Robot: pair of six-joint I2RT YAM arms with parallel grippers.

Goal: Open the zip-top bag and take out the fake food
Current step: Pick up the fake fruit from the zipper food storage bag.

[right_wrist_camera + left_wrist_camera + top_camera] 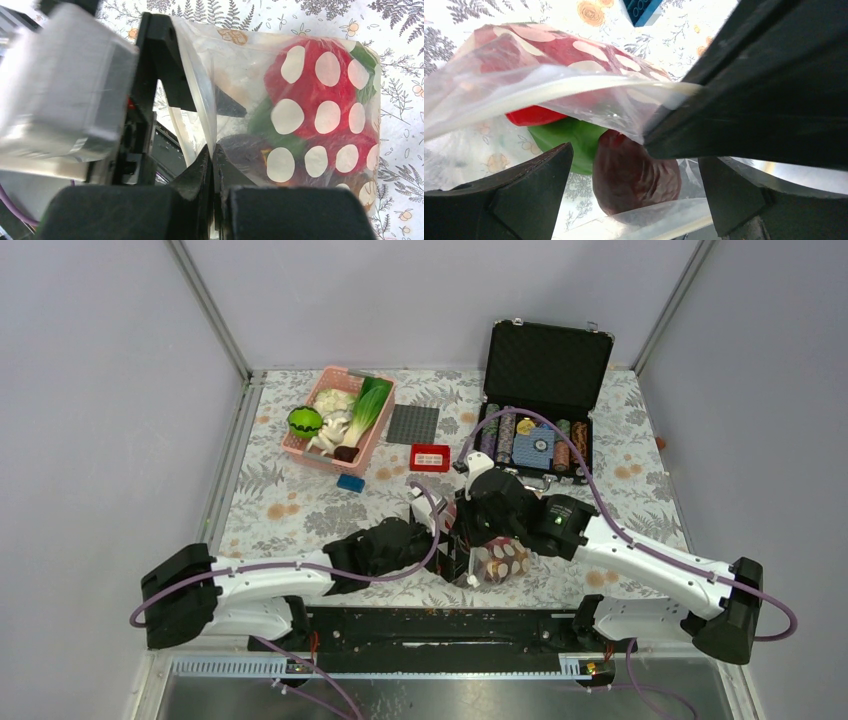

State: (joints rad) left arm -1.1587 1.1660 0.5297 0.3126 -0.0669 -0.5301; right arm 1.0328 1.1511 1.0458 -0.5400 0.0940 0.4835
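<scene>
The zip-top bag (pixel 497 562) with cream dots hangs near the table's front edge. My right gripper (pixel 213 150) is shut on its upper rim, holding the mouth of the bag (pixel 320 120) up. Through the plastic show a red piece (pixel 310 85), a green one and a dark maroon one (pixel 245 150). My left gripper (pixel 636 155) is open at the bag's mouth (pixel 524 75). The dark maroon fake food (pixel 634 185) lies between its fingers (pixel 524 195) with a gap on each side. A green pepper (pixel 569 140) and a red piece (pixel 531 116) sit behind it.
A pink basket (pixel 335 420) at the back left holds bok choy, white pieces and a green striped ball (pixel 305 421). An open poker-chip case (pixel 540 390) stands at the back right. A grey plate (pixel 413 425), a red brick (pixel 430 457) and a blue brick (pixel 351 482) lie between.
</scene>
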